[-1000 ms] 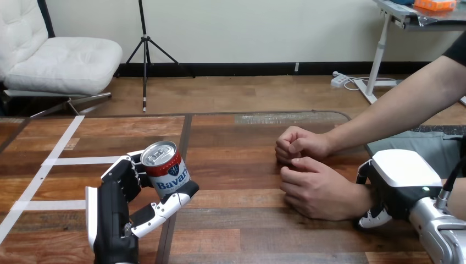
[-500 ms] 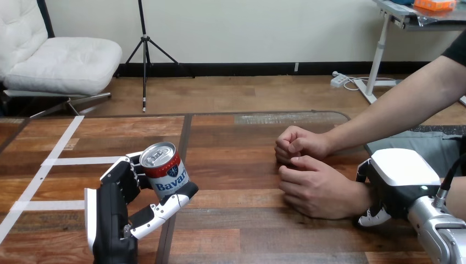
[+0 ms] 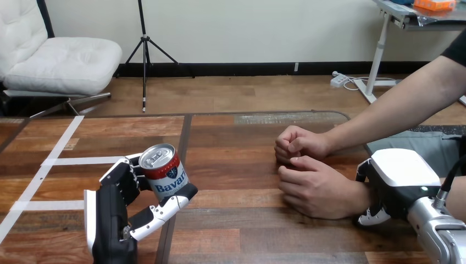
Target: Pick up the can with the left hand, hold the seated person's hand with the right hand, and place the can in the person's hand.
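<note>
Gripping the can with my left hand, fingers and thumb curled round it, lower left of the frame. Lower right, my right hand clasps the person's wrist on the table.

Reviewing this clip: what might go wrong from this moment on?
1. The can sits tilted in the left hand; it may slip.
2. The person's nearer hand, whose wrist the right hand grips, lies curled and palm down, so no palm is ready.
3. The person's farther hand lies close beside it and might be bumped.
</note>
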You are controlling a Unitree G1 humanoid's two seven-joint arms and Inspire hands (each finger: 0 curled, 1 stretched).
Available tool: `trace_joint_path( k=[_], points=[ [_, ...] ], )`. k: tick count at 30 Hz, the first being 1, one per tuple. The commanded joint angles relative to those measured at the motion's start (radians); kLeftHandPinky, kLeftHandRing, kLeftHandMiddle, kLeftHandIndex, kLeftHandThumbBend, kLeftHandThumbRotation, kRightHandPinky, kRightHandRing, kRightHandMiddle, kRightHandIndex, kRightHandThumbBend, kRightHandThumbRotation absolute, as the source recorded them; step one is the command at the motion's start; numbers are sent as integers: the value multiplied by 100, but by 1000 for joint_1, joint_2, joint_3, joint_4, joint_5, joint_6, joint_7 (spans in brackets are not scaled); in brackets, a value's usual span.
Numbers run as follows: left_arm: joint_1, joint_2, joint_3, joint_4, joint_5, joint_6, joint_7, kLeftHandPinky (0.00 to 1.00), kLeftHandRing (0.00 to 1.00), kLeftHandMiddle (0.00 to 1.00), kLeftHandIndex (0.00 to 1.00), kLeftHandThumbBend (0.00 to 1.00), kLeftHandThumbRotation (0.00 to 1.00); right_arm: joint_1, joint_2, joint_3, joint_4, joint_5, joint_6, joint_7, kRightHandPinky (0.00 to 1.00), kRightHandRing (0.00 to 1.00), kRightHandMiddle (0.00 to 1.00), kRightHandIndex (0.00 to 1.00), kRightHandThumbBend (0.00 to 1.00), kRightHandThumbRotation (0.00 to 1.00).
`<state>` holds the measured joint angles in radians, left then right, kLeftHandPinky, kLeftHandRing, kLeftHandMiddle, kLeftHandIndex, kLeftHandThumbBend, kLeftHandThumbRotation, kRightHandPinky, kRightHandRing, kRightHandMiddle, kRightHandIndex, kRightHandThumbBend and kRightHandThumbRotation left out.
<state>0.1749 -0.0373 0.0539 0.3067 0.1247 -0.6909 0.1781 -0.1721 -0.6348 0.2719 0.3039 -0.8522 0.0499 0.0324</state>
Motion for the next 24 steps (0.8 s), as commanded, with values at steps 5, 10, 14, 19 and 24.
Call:
trace_joint_path(
  k=[5, 10, 14, 19, 24],
  points=[
    [-49, 8, -3, -54, 3, -32, -3, 49, 44, 48, 56, 55, 0, 11, -3, 0, 1, 39, -1, 25, 31, 40, 48, 51, 76, 0],
    [-48, 3, -4, -58, 0, -25, -3, 49, 44, 48, 56, 55, 0, 22, -10, -9, -38, 29, 15, 17, 32, 41, 49, 50, 75, 0],
    [-48, 3, -5, -60, 13, -23, 4, 47, 44, 48, 56, 56, 0, 30, -15, -21, -66, 36, 15, 15, 32, 40, 49, 50, 74, 0],
    [-49, 3, -6, -56, 16, -26, 5, 48, 44, 48, 56, 56, 0, 35, -27, -25, -91, 23, 20, 17, 32, 42, 50, 50, 74, 0],
    [-52, 3, -10, -51, 13, -32, -1, 48, 44, 48, 56, 56, 0, 40, -35, -38, -121, 28, 28, 29, 30, 39, 47, 49, 75, 0]
  ],
)
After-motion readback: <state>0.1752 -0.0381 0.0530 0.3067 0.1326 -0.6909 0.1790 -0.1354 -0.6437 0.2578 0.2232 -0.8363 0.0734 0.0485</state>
